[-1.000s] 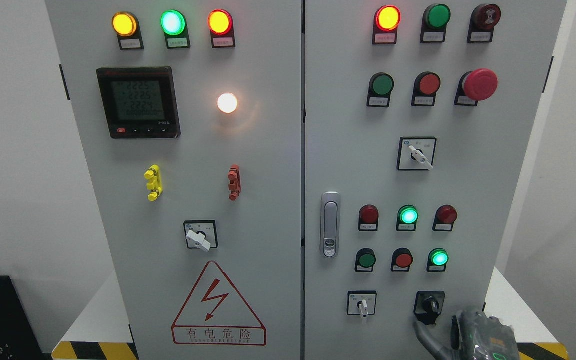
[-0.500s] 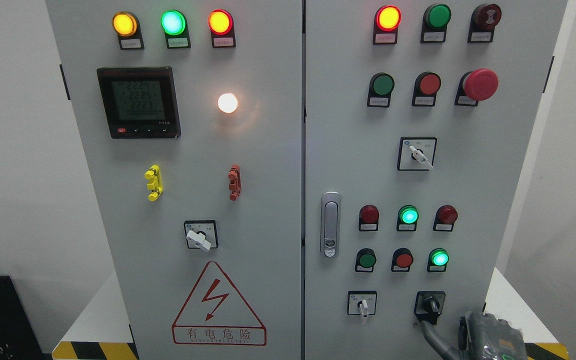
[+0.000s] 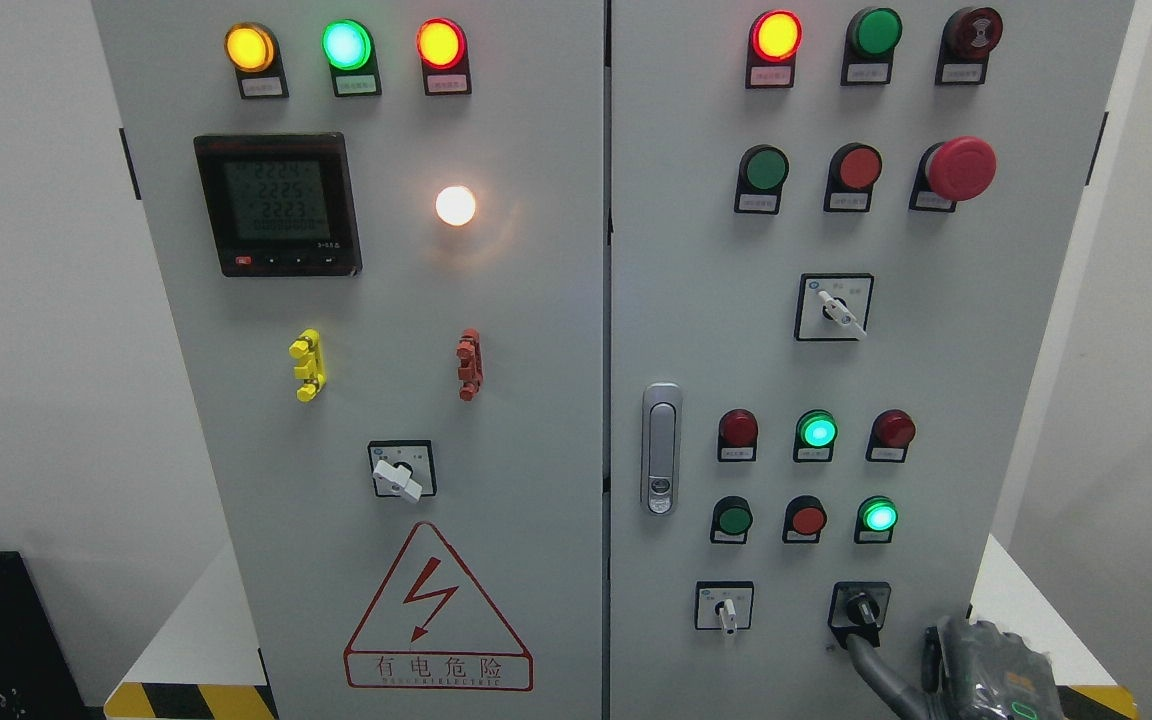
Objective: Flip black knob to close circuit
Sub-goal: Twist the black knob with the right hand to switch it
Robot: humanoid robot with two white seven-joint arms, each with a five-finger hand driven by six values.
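The black knob (image 3: 862,608) sits in a black square plate at the lower right of the cabinet's right door (image 3: 956,400), its handle pointing down and slightly right. My right hand (image 3: 898,660) comes up from the bottom right corner, dark grey, mostly cut off by the frame edge. One long grey finger (image 3: 871,662) reaches up and its tip meets the lower end of the knob's handle. A second finger (image 3: 929,650) stands apart to the right. The hand is open and grips nothing. My left hand is out of view.
A white selector switch (image 3: 727,610) sits left of the knob. Above it are lit green lamps (image 3: 877,516), red buttons (image 3: 807,520) and a door latch (image 3: 660,448). A red mushroom stop button (image 3: 960,168) juts out higher up. The cabinet stands on a white table (image 3: 1026,610).
My right hand has shifted right and a little lower. The long finger's tip moved from the knob plate's lower left corner to right under the knob's handle.
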